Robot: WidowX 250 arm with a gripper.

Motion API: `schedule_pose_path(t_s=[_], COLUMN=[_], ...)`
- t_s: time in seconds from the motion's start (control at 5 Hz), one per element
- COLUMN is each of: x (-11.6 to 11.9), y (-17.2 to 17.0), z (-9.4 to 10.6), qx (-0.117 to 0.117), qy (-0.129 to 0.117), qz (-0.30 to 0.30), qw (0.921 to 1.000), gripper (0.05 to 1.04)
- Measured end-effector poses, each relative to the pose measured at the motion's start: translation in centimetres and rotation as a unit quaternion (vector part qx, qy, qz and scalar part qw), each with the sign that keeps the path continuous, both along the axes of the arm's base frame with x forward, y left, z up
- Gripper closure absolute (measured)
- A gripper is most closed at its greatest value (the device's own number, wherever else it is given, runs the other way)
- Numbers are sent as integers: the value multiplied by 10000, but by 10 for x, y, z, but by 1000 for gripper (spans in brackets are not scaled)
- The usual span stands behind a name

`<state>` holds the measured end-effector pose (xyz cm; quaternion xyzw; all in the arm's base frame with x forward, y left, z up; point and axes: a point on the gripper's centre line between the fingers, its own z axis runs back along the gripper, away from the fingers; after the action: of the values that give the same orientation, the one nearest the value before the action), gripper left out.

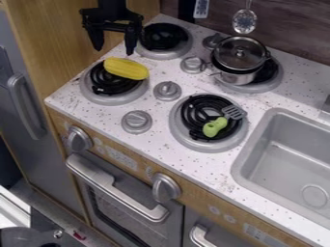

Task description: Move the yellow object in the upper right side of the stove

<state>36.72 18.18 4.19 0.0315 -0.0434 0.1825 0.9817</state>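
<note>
The black gripper point(114, 46) hangs at the upper left, above the left part of the stove, open with nothing between its spread fingers. Just below it, the yellow object point(126, 68), shaped like a corn cob, lies across the upper right part of the front left burner point(92, 93). It is apart from the gripper. The stove top point(93, 108) is white with dark speckles and holds four burners with black coils.
A lidded metal pot point(237, 75) stands on the back right burner. A small green spatula point(214, 126) lies on the front right burner. Several grey knobs point(168, 90) rise between the burners. The grey sink point(290, 159) is at the right; a wooden panel point(61, 38) borders the left.
</note>
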Motion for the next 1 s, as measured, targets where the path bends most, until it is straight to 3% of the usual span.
schedule_pose_path(t_s=[0.2,0.4,0.6,0.8,1.0], x=[-4,-3,-5,-4,1], y=[-3,-7,2,6,13], z=[-17,-23,-23,-28,-34], qx=[-111,-451,-693,-768,-462], qy=[202,17,-158,-184,-162], qz=[-1,693,1339,1937,2617], qw=[9997,9966,9884,9779,9639], gripper=[82,82,82,82,82])
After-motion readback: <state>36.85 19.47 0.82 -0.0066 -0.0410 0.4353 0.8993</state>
